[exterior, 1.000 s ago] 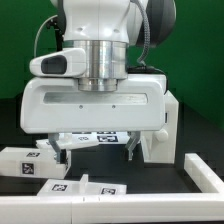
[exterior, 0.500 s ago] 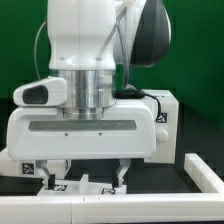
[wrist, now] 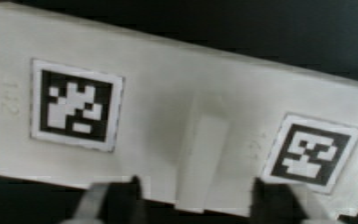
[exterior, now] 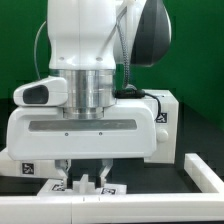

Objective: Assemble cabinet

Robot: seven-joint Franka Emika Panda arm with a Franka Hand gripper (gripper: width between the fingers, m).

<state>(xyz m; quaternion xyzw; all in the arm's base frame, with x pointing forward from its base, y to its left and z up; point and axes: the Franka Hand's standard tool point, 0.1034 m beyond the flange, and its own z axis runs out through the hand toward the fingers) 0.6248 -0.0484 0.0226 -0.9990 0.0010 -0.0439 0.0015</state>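
A white cabinet slab (exterior: 57, 187) with two black-and-white marker tags lies flat on the black table at the front. My gripper (exterior: 86, 180) is lowered onto it. The fingers (exterior: 68, 178) stand on either side of a raised ridge in the slab's middle. In the wrist view the slab (wrist: 176, 90) fills the frame, and my gripper (wrist: 185, 205) is closing its fingers toward the ridge (wrist: 202, 160) between the two tags. The boxy white cabinet body (exterior: 166, 118) stands behind the hand at the exterior view's right. Much of the table is hidden by the arm.
Another white tagged part (exterior: 18, 164) lies at the exterior view's left. A white bar (exterior: 205, 172) runs along the exterior view's right. A long white rail (exterior: 110, 207) lies across the front edge, just before the slab.
One second ago the hand was higher, and it came down onto the slab. Over the last half second the fingers have been closing inward from wide apart toward the slab's ridge.
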